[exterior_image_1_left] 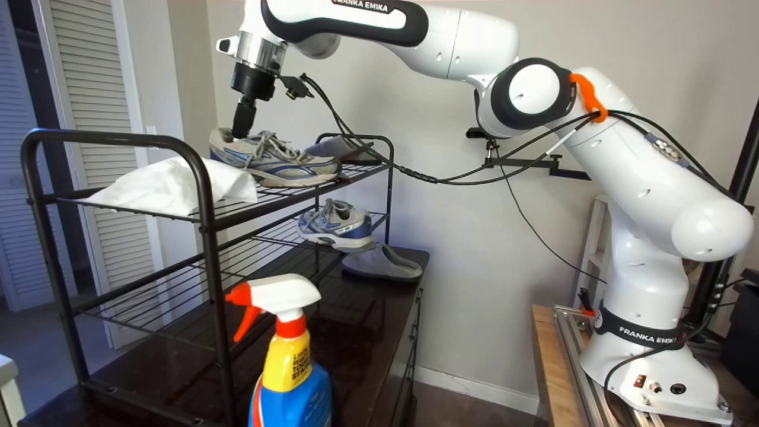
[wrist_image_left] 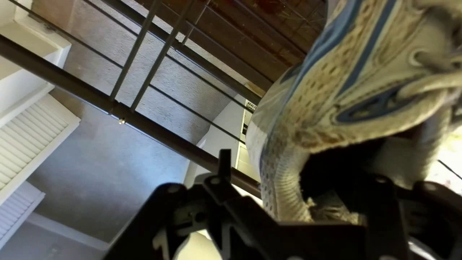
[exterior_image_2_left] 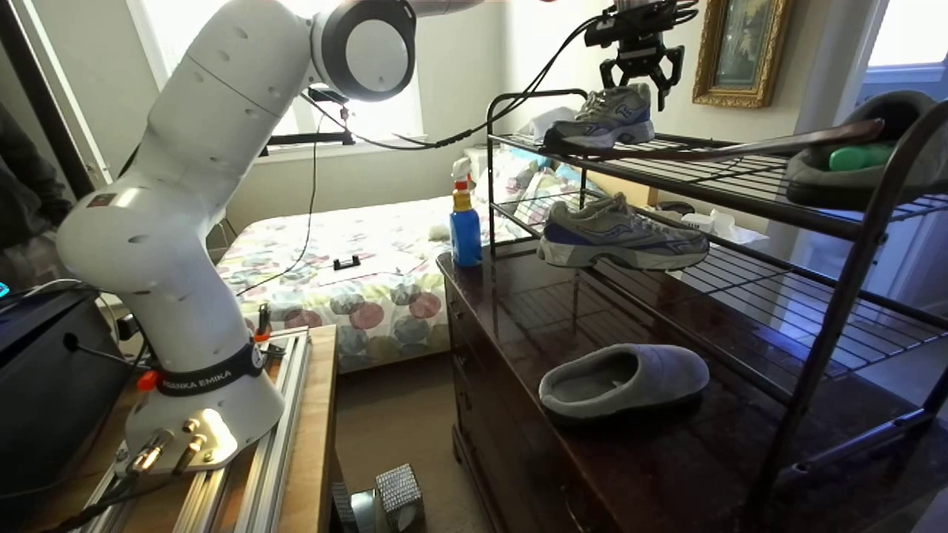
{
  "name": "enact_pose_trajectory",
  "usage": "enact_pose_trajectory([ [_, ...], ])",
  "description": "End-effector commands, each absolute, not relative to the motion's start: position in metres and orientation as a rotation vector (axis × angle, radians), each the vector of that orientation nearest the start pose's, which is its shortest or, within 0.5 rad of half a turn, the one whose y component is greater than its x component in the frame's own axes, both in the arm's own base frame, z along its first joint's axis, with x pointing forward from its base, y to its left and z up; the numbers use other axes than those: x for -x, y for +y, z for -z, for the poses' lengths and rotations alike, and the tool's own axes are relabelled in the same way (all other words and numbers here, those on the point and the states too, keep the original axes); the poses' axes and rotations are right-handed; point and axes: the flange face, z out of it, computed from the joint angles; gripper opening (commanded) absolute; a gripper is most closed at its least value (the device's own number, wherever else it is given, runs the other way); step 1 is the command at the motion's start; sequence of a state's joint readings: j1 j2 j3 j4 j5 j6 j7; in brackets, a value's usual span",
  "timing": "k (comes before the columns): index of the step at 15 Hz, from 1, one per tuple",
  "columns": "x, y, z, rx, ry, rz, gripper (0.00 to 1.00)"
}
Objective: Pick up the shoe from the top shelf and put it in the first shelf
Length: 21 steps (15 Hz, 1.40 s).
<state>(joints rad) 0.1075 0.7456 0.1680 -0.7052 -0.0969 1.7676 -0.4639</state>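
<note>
The grey sneaker with blue trim (exterior_image_1_left: 290, 163) sits on the top shelf (exterior_image_1_left: 284, 199) of the black rack. It also shows in the other views (exterior_image_2_left: 603, 122) (wrist_image_left: 325, 101). My gripper (exterior_image_1_left: 241, 131) points down at its heel end. In an exterior view the gripper (exterior_image_2_left: 635, 95) has its fingers spread. In the wrist view the gripper (wrist_image_left: 299, 171) has one finger outside the shoe's collar and the other at the dark shoe opening, with the collar wall between them. That second fingertip is hidden in shadow. A lower wire tier (exterior_image_2_left: 852, 318) lies beneath.
A whiter sneaker (exterior_image_2_left: 622, 240) stands on the lower tier. A grey slipper (exterior_image_2_left: 629, 377) rests on the dark dresser (exterior_image_2_left: 518, 311). Another slipper (exterior_image_2_left: 815, 174) and a long shoehorn (exterior_image_2_left: 755, 148) are on the top shelf, with a white cloth (exterior_image_1_left: 166, 184). A spray bottle (exterior_image_1_left: 293, 362) stands beside the rack.
</note>
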Motion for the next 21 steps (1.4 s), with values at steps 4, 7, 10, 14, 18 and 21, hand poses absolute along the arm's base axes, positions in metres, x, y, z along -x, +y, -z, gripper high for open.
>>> enact_pose_trajectory([
  [4,-0.754,0.148,-0.567,2.914,-1.039,0.544,0.19],
  [7,-0.753,0.145,-0.573,2.910,-1.030,0.563,0.00],
  [10,-0.747,0.145,-0.590,2.873,-1.057,0.593,0.03],
  [14,-0.723,0.161,-0.643,2.714,-1.218,0.695,0.03],
  [18,-0.679,0.181,-0.700,2.499,-1.450,0.720,0.03],
  [21,-0.643,0.195,-0.734,2.331,-1.608,0.699,0.03],
])
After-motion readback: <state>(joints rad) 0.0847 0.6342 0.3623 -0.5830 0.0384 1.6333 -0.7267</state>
